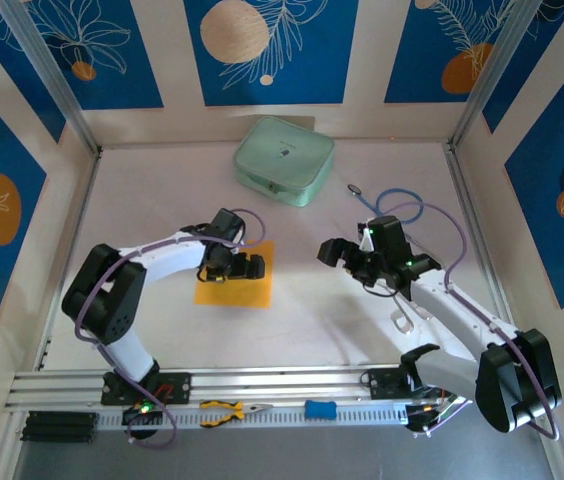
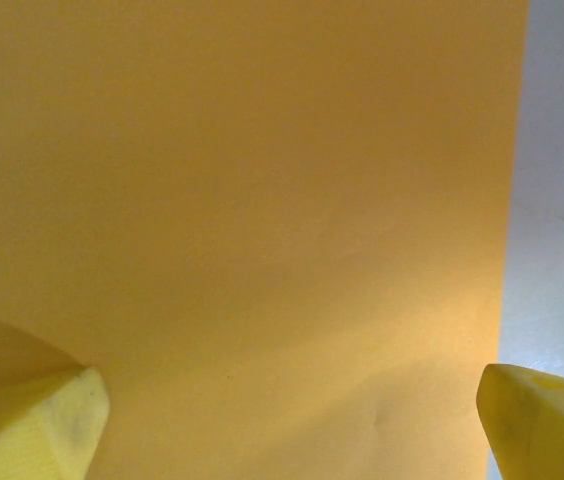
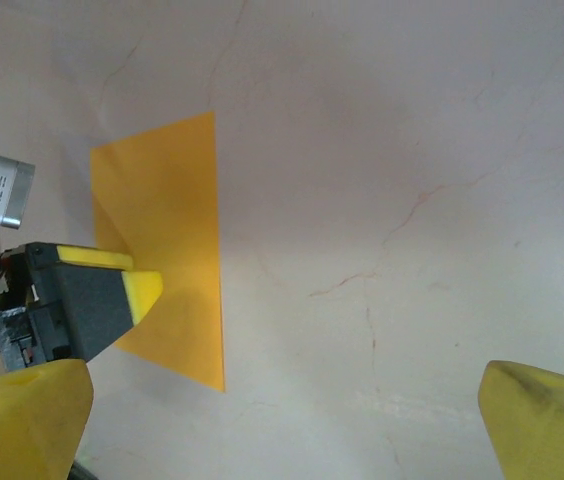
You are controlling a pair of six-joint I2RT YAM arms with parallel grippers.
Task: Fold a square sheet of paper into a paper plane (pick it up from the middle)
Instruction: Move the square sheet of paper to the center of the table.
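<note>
The square sheet of paper (image 1: 250, 290) is orange-yellow and lies flat on the pale table, left of centre. My left gripper (image 1: 234, 268) hangs low over it with its jaws spread wide. In the left wrist view the sheet (image 2: 262, 200) spreads across the picture, with my left gripper (image 2: 287, 440) open above it and one yellow fingertip (image 2: 32, 425) at each lower corner. My right gripper (image 1: 347, 262) stands open to the right of the sheet, over bare table. In the right wrist view my right gripper (image 3: 284, 430) holds nothing, and the sheet (image 3: 177, 200) lies at the left under my left gripper (image 3: 144, 290).
A pale green rounded-square case (image 1: 284, 160) sits at the back of the table. Orange-handled pliers (image 1: 227, 411) and a small blue object (image 1: 319, 409) lie on the metal rail (image 1: 82, 385) at the near edge. Patterned walls close in three sides.
</note>
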